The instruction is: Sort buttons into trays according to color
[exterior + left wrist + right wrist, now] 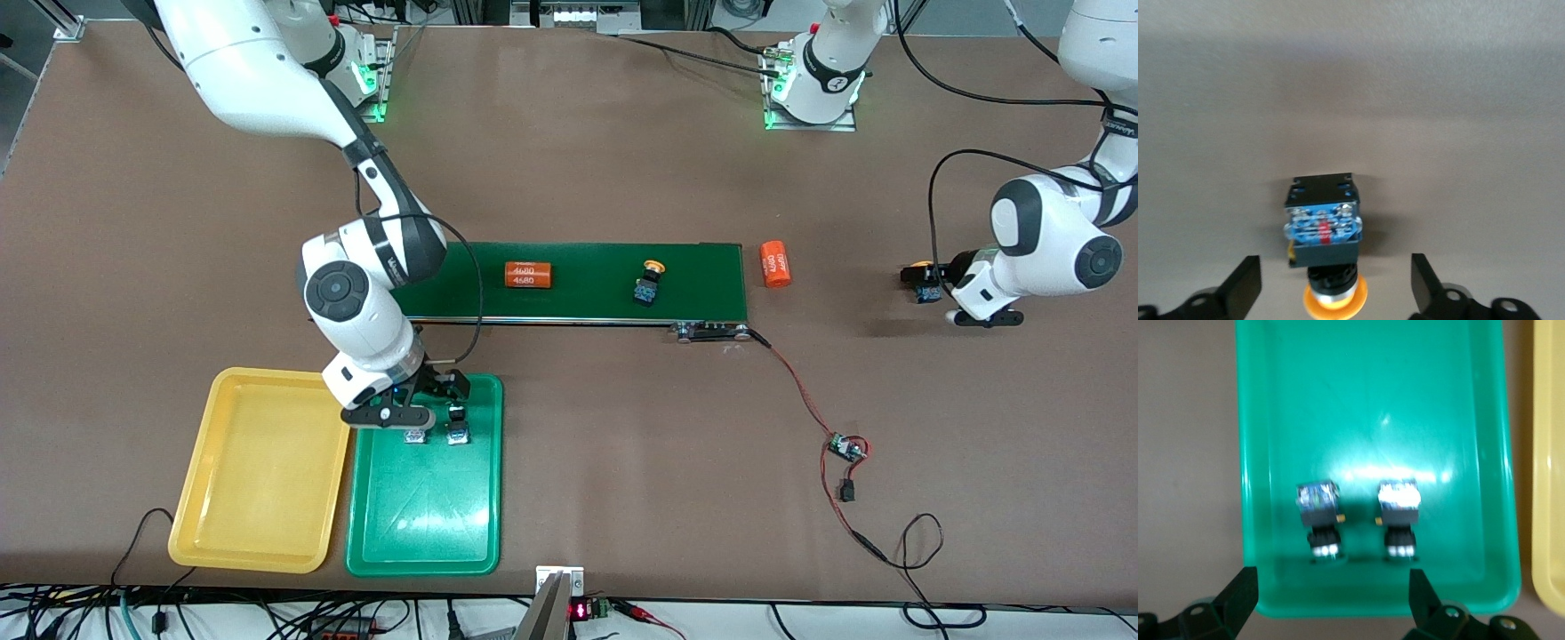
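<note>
The right tool (418, 418) hung low over the green tray (425, 533), at the tray's end nearest the conveyor belt (587, 307), its fingers (1238, 603) spread wide and holding nothing. Just under it two buttons lay side by side in that tray — one (1318, 510) beside the other (1399, 507), apart from each other, their caps toward the tray's rim. The yellow tray (258, 471) sat beside the green one, at the right arm's end of the worktop (622, 462), with no button showing in it.

The left tool (933, 293) was down near the worktop at the left arm's end, well apart from the trays. Its fingers (1245, 287) stood open on either side of a yellow-capped button (1323, 230) lying on the brown surface — neither finger touched it.

On the belt lay another yellow-capped button (648, 283), and, nearer the right arm's end, an orange cylinder (529, 275) with white print. A second orange cylinder (775, 264) rested on the worktop just off the belt's end, between the belt and the left tool.
</note>
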Available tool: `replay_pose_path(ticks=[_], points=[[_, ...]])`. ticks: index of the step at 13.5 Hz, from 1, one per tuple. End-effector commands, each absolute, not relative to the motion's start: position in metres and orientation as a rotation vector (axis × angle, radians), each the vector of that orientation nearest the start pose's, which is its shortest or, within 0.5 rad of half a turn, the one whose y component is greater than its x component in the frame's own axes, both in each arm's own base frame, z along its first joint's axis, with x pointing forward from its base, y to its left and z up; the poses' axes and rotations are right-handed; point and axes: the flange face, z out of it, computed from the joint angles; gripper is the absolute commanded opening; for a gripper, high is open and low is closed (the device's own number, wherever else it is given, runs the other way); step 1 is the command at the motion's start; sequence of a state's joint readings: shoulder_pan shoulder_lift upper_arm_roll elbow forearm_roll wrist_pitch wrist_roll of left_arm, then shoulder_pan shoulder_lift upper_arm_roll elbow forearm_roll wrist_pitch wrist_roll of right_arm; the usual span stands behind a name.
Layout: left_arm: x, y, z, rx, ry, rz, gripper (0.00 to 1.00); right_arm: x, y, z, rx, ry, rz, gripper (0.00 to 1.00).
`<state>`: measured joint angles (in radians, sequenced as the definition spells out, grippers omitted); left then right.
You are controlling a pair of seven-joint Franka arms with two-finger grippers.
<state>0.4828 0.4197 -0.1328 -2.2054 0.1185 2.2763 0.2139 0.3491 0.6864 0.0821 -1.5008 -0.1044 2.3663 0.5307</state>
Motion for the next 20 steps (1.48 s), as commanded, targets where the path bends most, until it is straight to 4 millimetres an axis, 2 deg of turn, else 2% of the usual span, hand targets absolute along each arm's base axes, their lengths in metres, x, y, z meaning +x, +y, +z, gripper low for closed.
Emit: replay_pose_path(ticks=[1, 2, 3, 4, 6, 8, 10, 11, 12, 14, 17, 20], points=[[0.478, 0.174, 0.169, -3.172, 0.053, 0.511, 0.53, 0.619, 0.297, 0.292, -3.112, 0.116, -0.167, 1.00], [0.479, 0.174, 0.170, -3.173, 0.075, 0.508, 0.29, 0.601, 0.302, 0.297, -3.144, 0.098, -0.098, 1.00], [0.479, 0.174, 0.170, -3.173, 0.082, 0.508, 0.09, 0.590, 0.306, 0.307, -3.166, 0.098, -0.057, 1.00], [0.479, 0.174, 0.170, -3.174, 0.082, 0.508, 0.00, 0.578, 0.311, 0.318, -3.187, 0.144, -0.015, 1.00], [0.482, 0.175, 0.171, -3.172, 0.104, 0.501, 0.00, 0.564, 0.317, 0.334, -3.210, 0.179, 0.027, 1.00], [0.491, 0.175, 0.179, -3.173, 0.240, 0.464, 0.00, 0.551, 0.315, 0.341, -3.222, 0.174, 0.044, 1.00], [0.504, 0.154, 0.197, -3.159, 0.307, 0.465, 0.00, 0.540, 0.310, 0.344, -3.231, 0.170, 0.056, 1.00], [0.511, 0.133, 0.204, -3.161, 0.336, 0.499, 0.00, 0.536, 0.307, 0.347, -3.236, 0.170, 0.063, 1.00], [0.522, 0.107, 0.218, -3.176, 0.356, 0.475, 0.00, 0.532, 0.304, 0.348, -3.247, 0.174, 0.088, 1.00], [0.532, 0.061, 0.238, -3.188, 0.357, 0.449, 0.00, 0.530, 0.296, 0.357, -3.267, 0.177, 0.131, 1.00], [0.538, -0.017, 0.261, -3.218, 0.313, 0.443, 0.00, 0.529, 0.299, 0.356, -3.269, 0.177, 0.136, 1.00], [0.541, -0.082, 0.275, -3.277, 0.252, 0.487, 0.00, 0.532, 0.298, 0.359, -3.258, 0.183, 0.119, 1.00]])
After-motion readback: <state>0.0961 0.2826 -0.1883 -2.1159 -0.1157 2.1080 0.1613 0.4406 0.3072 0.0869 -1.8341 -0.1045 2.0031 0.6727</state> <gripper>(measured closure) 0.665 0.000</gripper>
